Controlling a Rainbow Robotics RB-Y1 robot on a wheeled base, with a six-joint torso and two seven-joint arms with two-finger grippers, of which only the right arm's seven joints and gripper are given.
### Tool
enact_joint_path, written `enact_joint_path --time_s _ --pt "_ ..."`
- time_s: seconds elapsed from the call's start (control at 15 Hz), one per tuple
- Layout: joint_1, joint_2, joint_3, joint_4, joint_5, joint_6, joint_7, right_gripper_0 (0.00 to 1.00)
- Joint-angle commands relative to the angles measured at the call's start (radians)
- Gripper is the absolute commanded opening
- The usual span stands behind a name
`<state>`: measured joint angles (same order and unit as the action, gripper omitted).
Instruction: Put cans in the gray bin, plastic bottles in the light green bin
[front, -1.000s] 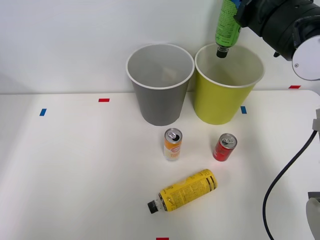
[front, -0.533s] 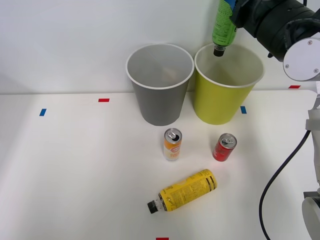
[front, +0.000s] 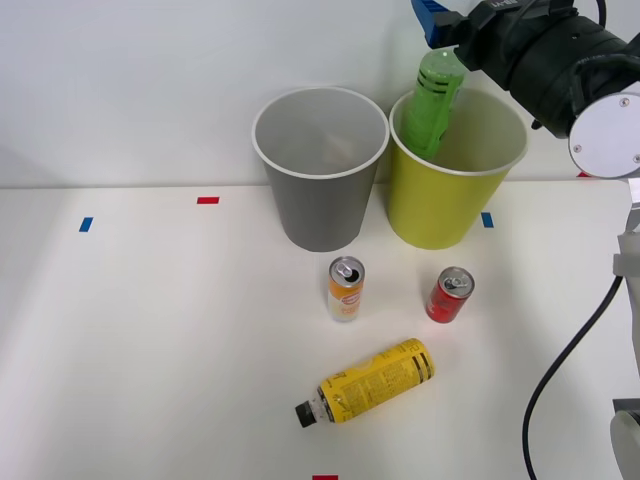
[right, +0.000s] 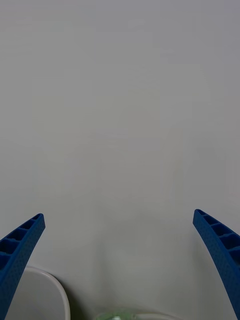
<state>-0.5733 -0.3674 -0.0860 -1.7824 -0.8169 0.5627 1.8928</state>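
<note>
The green-wrapped plastic bottle (front: 432, 103) stands tilted, cap down, with its lower part inside the light green bin (front: 440, 205) and its base sticking above the rim. My right gripper (front: 445, 22) hovers just above it, open and holding nothing. In the right wrist view its blue fingers (right: 20, 245) are spread wide, with the bottle's pale green base (right: 117, 316) between and past them. The gray bin (front: 320, 210) stands left of the green one. In front of the bins, the orange-and-white can (front: 345, 289) and the red can (front: 450, 294) stand upright. The yellow bottle (front: 370, 381) lies on its side nearer me.
Small tape marks dot the white table: red (front: 207, 200), blue (front: 86, 224), blue (front: 487, 219) and red (front: 325, 478) at the front edge. A black cable (front: 570, 350) hangs along the right side. A white wall stands close behind the bins.
The green bottle was held cap down above the light green bin. The gripper has opened and the bottle has dropped partly into the bin, leaning.
</note>
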Motion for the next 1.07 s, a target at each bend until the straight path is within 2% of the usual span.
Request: enact_joint_path --time_s 0.07,0.4,0.6,0.87,1.07 --pt "0.148 -0.045 0.002 -0.147 -0.001 0.000 0.009 1.00" --pt "0.431 -0.122 -0.014 -0.364 -0.004 -0.049 0.000 1.00" --pt "0.583 -0.130 -0.014 -0.419 -0.007 -0.156 -0.004 1.00" --pt "0.750 -0.130 -0.006 -0.488 -0.019 -0.201 -0.006 1.00" --pt "0.900 -0.130 0.057 -0.494 -0.070 -0.310 -0.004 1.00"
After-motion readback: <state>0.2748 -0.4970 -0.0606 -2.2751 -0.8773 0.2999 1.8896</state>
